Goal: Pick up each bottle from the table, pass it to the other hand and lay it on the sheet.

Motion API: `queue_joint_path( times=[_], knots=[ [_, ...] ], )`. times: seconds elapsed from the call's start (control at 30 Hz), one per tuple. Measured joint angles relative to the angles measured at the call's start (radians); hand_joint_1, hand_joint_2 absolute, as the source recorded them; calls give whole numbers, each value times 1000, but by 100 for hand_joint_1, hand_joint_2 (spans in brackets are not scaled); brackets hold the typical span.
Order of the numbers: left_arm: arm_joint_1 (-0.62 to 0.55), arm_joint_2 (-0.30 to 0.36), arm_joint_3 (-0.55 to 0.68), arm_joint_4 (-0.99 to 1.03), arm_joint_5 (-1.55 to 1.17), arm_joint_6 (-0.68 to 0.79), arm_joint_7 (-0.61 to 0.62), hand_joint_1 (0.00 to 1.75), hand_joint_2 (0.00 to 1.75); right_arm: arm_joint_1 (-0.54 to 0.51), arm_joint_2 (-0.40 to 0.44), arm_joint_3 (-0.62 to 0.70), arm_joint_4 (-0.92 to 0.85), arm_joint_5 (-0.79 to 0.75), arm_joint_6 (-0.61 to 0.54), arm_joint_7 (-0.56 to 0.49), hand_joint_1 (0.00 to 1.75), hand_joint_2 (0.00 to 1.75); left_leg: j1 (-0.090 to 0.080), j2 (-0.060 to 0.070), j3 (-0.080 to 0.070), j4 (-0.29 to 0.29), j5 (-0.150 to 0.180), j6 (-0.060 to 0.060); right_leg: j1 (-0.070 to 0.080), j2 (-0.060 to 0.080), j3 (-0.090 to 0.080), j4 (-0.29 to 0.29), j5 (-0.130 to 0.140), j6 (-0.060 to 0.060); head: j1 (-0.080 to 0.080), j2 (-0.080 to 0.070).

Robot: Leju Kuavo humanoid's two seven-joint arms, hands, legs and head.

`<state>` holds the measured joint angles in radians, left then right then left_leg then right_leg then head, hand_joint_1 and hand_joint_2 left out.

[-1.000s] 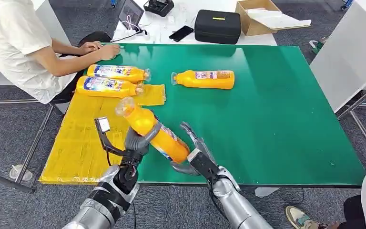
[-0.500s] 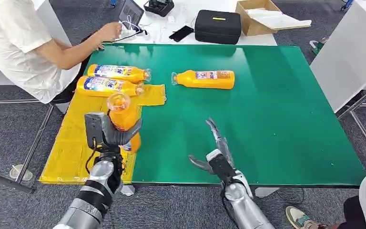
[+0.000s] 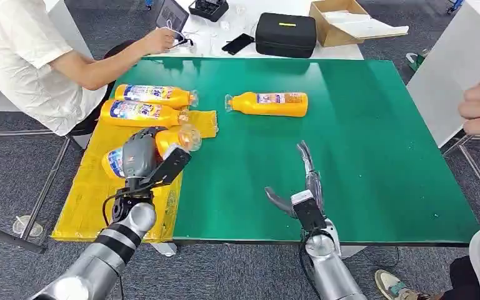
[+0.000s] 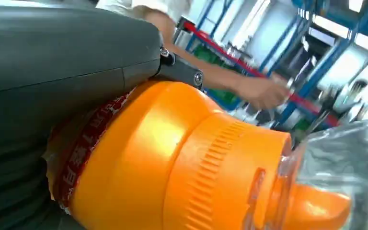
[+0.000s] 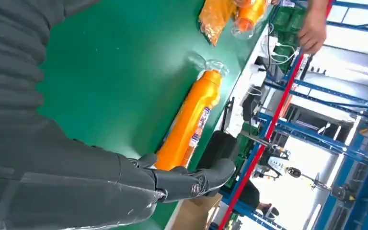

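Left hand (image 3: 139, 156) wraps a bottle (image 3: 174, 140) low over the yellow sheet (image 3: 94, 187), near two laid ones. Right hand (image 3: 304, 190) holds nothing, fingers (image 3: 304, 156) spread over the green bench (image 3: 362, 156). Last bottle (image 3: 269, 104) lies mid-bench. Rigid smooth plastic, probably slippery, rolls; grab mid-body. Person seated close.

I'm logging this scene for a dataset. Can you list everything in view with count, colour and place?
Bottles on sheet: two, orange, lying at the far end.
Held bottle: one, orange, over the sheet.
Table bottle: one, orange, lying on the mat.
Sheet: one, yellow, table's left side.
Mat: one, green, covering the table.
Case: one, black, beyond the table.
Box: one, cardboard, beside the case.
Person: one, white shirt, far left.
Left robot hand: grips the held bottle.
Right robot hand: open, over the mat.
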<state>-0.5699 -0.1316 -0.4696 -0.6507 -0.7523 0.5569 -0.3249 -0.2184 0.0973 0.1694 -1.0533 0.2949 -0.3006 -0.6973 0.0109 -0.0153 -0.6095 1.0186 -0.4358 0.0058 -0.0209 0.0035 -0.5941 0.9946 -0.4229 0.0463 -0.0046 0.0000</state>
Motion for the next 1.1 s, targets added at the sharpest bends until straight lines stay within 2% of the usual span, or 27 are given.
queue_joint_path(
  times=[0.23,0.37,0.4,0.43,0.47,0.5,0.53,0.57,0.6,0.63,0.73,1.1],
  knots=[
    [-64,14,-14,111,-52,-51,44,175,175,-7,8,-1,0,6,2,-1,0,175,0,0,0,0,0,0,0,0,0,0,0,0,0,0],
    [-89,19,-24,178,-73,-187,64,175,175,-15,11,-1,1,2,7,-1,0,175,0,0,0,0,0,0,0,0,0,0,0,0,0,0],
    [-95,19,-26,191,-88,-218,75,164,175,-16,11,-1,1,0,7,-1,0,175,0,0,0,0,0,0,0,0,0,0,0,0,0,0],
    [-101,19,-35,208,-111,-251,96,51,175,-18,12,-1,1,-3,7,-1,0,175,0,0,0,0,0,0,0,0,0,0,0,0,0,0],
    [-105,21,-45,222,-132,-273,112,45,175,-20,13,0,1,-4,7,-1,0,175,0,0,0,0,0,0,0,0,0,0,0,0,0,0],
    [-108,22,-53,233,-149,-290,124,26,175,-23,13,0,2,-4,7,-1,0,175,0,0,0,0,0,0,0,0,0,0,0,0,0,0],
    [-111,22,-64,245,-168,-313,142,21,175,-24,13,0,2,-6,9,-1,0,175,0,0,0,0,0,0,0,0,0,0,0,0,0,0],
    [-115,22,-74,255,-178,-334,156,38,175,-26,13,1,3,-8,10,-1,0,175,0,0,0,0,0,0,0,0,0,0,0,0,0,0],
    [-117,22,-78,264,-180,-356,165,31,175,-27,13,2,3,-10,11,-1,0,175,0,0,0,0,0,0,0,0,0,0,0,0,0,0],
    [-119,22,-83,272,-180,-384,171,3,175,-27,13,3,4,-11,11,-1,0,175,0,0,0,0,0,0,0,0,0,0,0,0,0,0],
    [-127,24,-84,289,-161,-459,170,0,175,-27,14,6,5,-23,11,-1,0,175,0,0,0,0,0,0,0,0,0,0,0,0,0,0],
    [-150,29,-84,324,-152,-530,160,0,175,-31,13,19,13,-47,9,-1,0,175,0,0,0,0,0,0,0,0,0,0,0,0,0,0]
  ],
)
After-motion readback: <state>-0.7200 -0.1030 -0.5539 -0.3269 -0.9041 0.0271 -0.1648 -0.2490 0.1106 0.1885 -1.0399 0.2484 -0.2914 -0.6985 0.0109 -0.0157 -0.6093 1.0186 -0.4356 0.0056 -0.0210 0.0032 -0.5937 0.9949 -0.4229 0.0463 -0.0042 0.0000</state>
